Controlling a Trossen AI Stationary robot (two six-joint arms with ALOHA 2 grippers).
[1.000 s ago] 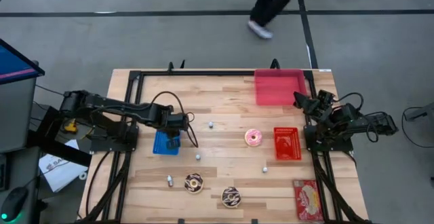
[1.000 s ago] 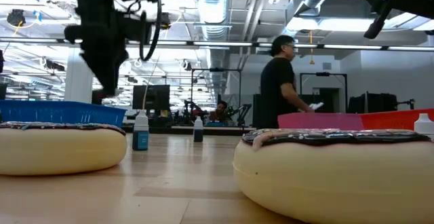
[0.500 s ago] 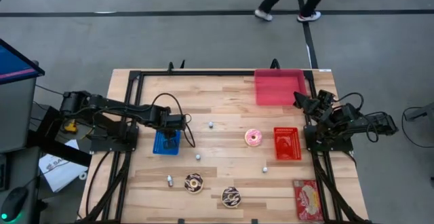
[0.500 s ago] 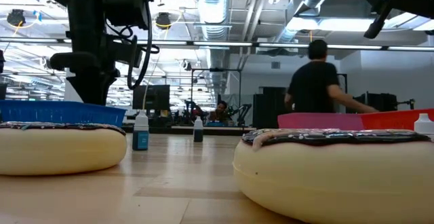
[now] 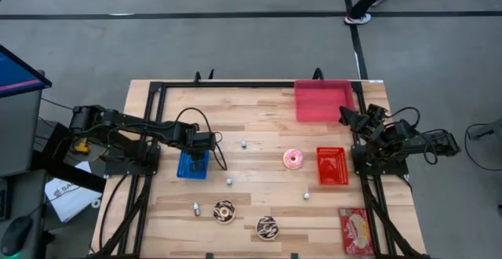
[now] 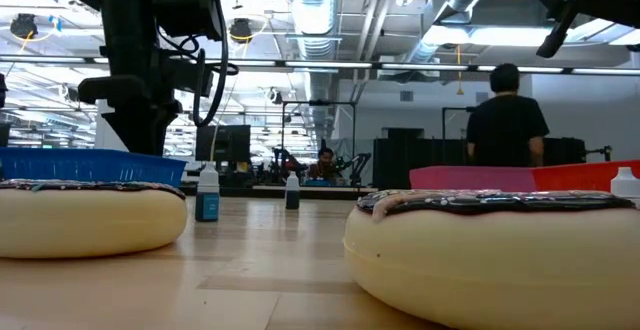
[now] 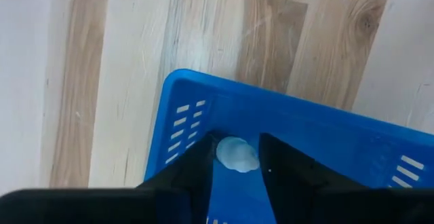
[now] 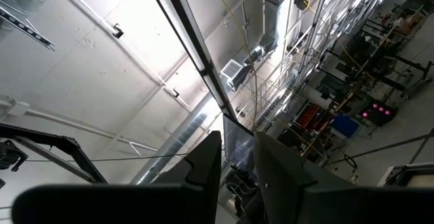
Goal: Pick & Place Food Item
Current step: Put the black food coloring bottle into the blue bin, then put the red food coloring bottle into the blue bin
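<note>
While its jaws stand slightly parted around a small pale object [image 7: 237, 154], the left gripper [image 5: 199, 162] sits down inside the blue basket [image 7: 339, 142], close to the basket's slotted wall. Nearby on the table [image 5: 259, 133] lie a pink-frosted donut [image 5: 293, 159], two chocolate donuts [image 5: 224, 210] [image 5: 267, 227], a red basket [image 5: 332, 165] and a pink bin [image 5: 322, 100]. The left arm reaches across from the table's edge. The right gripper [image 8: 236, 166] points up at the ceiling, fingers narrowly apart, holding nothing.
</note>
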